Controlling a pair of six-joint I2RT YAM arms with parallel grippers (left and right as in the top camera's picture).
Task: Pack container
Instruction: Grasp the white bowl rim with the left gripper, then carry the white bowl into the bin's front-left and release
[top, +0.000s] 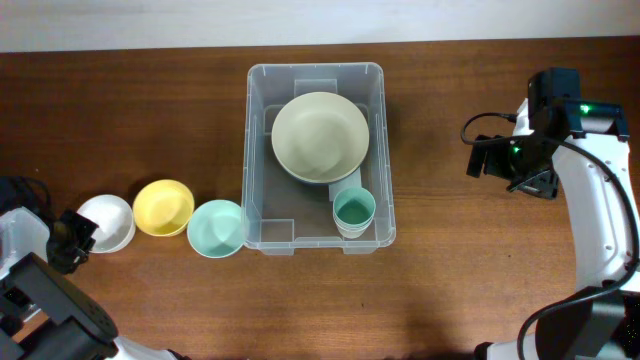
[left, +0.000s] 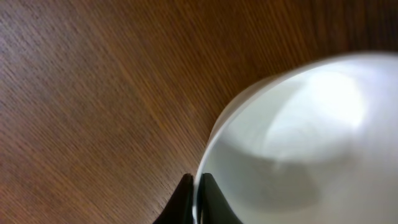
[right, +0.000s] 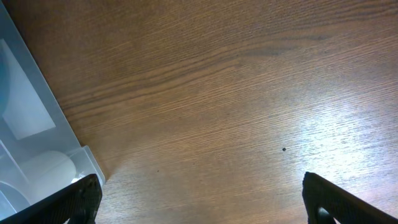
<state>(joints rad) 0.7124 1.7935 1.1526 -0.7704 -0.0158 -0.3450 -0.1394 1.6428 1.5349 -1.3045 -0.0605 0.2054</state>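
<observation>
The big clear plastic container (top: 256, 190) sits in the middle of the brown wood table (top: 450, 280), with a pale green bowl (top: 320, 137) and a teal cup (top: 353, 210) inside. The left gripper (left: 198, 199) is pinched tight on the rim of the round white bowl (left: 311, 137). The right gripper (right: 199, 202) is wide open and holds nothing

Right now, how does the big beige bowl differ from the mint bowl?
The beige bowl is wider and lies inside the clear container; the mint bowl is smaller and stands on the table, outside the container's left wall. Both are upright and empty.
</observation>
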